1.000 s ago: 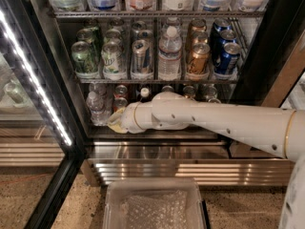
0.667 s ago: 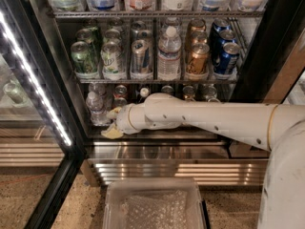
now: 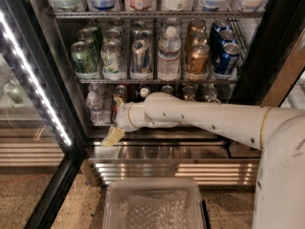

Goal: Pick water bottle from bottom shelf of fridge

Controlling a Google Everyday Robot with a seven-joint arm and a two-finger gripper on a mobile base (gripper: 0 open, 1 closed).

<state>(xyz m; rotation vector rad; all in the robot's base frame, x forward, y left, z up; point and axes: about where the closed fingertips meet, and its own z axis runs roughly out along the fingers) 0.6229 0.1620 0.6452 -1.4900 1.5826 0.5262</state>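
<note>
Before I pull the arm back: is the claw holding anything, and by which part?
Nothing seems held. The claw hangs at the front edge of the bottom shelf, below the standing water bottle.

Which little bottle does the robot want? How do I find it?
Look in the black fridge, on the bottom shelf, far left. The water bottle is squat, clear and white-capped, just up-left of the gripper, unlike the darker drinks beside it.

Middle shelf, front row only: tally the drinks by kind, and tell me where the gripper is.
Cans: 5
Tall water bottle: 1
Total: 6
Gripper: at the bottom shelf front edge, just below the small water bottle.
</note>
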